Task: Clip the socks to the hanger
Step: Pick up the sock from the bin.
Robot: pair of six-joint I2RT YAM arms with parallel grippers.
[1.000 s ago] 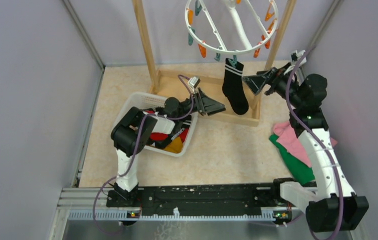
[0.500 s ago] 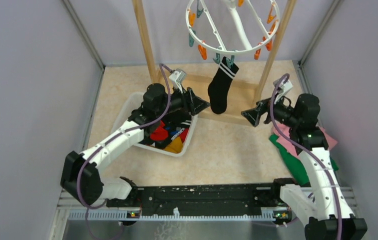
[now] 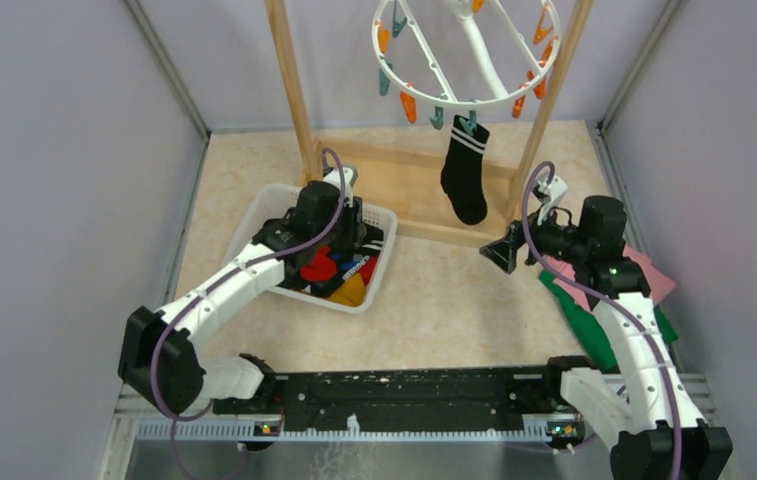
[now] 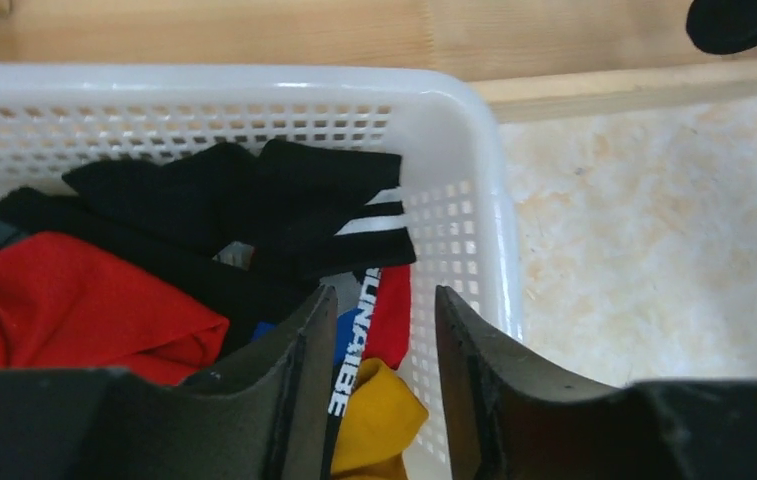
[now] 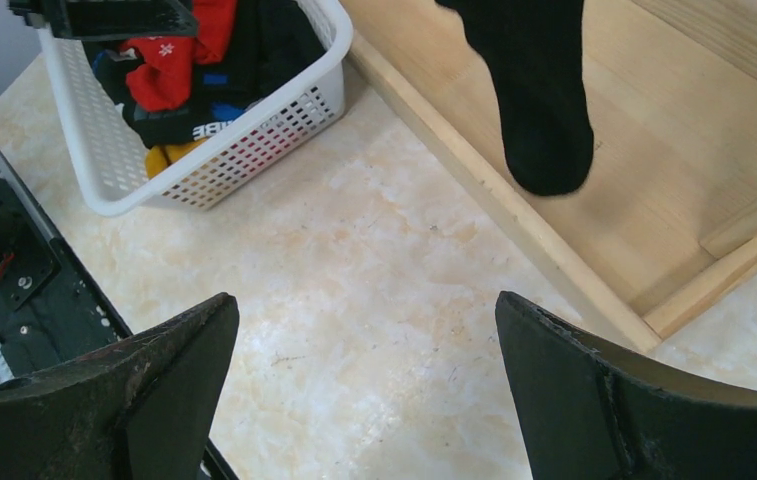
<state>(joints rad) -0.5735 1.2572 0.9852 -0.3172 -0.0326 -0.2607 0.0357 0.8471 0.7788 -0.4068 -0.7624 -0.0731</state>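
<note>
The white ring hanger (image 3: 474,103) with orange and teal pegs hangs from the wooden rack. One black sock with white stripes (image 3: 464,175) is clipped to it and hangs free; it also shows in the right wrist view (image 5: 539,90). Other socks lie in the white mesh basket (image 3: 254,215): red (image 4: 64,300), black striped (image 4: 304,200), yellow (image 4: 379,410). My left gripper (image 3: 354,235) is open and empty just over these socks (image 4: 384,295). My right gripper (image 3: 502,255) is open wide and empty over bare floor (image 5: 366,305), below and right of the hanging sock.
The wooden rack's posts (image 3: 289,80) and base tray (image 3: 414,190) stand behind the basket. Flat pink (image 3: 644,275) and green (image 3: 594,320) cloths lie by the right arm. Grey walls close in on both sides.
My left gripper dropped from beside the hanging sock into the basket. My right gripper drew back and down from the sock. The sock swung left, then settled.
</note>
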